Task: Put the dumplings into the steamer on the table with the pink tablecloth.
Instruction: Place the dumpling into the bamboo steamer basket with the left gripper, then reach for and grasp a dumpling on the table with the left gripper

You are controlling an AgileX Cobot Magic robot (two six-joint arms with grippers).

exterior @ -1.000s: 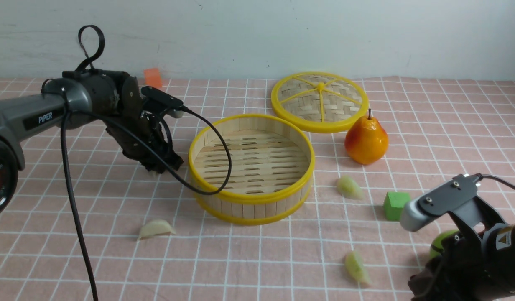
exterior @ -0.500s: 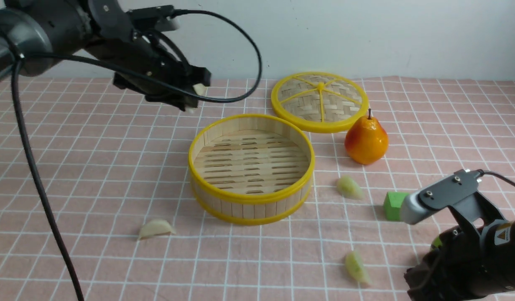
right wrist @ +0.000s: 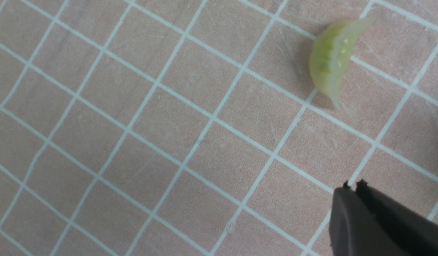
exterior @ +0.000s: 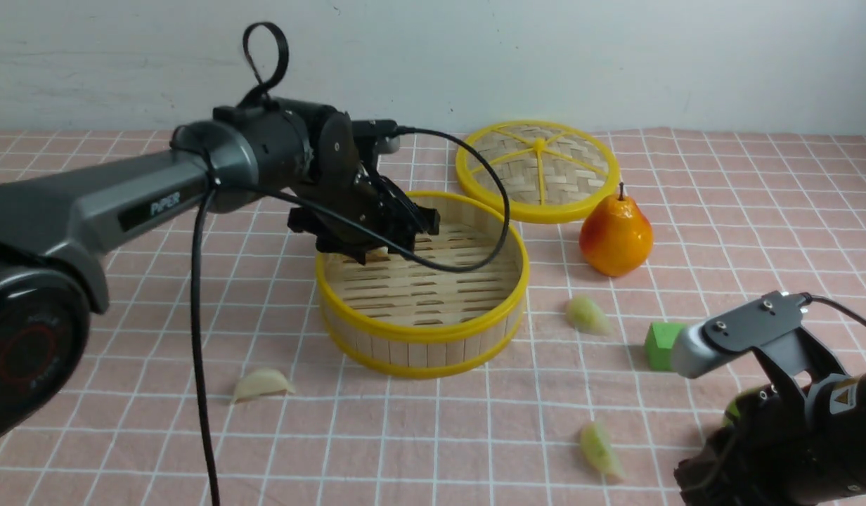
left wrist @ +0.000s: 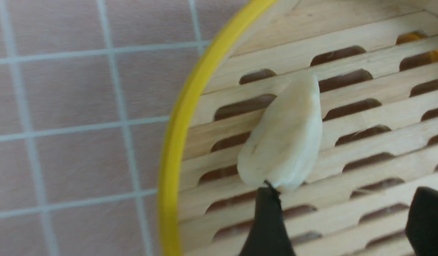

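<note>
Though pale, plump cream-white crescent dumpling (left wrist: pixel 281 142)

A cream-white crescent dumpling (left wrist: pixel 281 138) is seen inside the round bamboo steamer (exterior: pixel 422 344). A flat woven lid (exterior: pixel 538 172) is set behind it, rightward.
</note>
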